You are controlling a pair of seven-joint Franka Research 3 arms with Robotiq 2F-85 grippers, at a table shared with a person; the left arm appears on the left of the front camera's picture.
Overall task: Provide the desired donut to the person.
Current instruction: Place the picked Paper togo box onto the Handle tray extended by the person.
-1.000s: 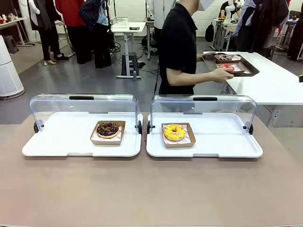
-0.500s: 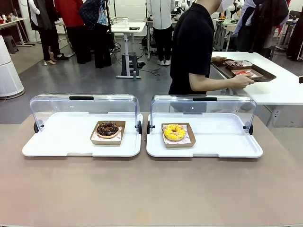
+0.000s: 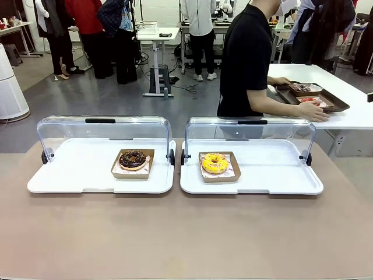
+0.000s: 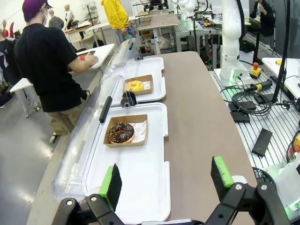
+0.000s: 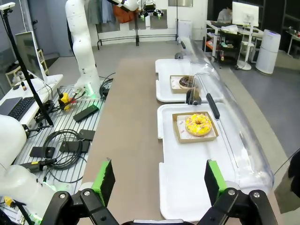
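We see left gripper point(image 4: 166, 180) spread, empty; right gripper point(image 5: 157, 183) spread, empty. Chocolate donut point(image 3: 133, 158) left tray, yellow donut point(image 3: 214, 163) right tray. Person point(image 3: 247, 58) far right, turned away.

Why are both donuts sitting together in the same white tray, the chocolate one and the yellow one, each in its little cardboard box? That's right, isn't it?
Not quite. The donuts are in separate trays. In the front view, the chocolate donut sits in its cardboard box in the left white tray, and the yellow donut sits in its own box in the right white tray.
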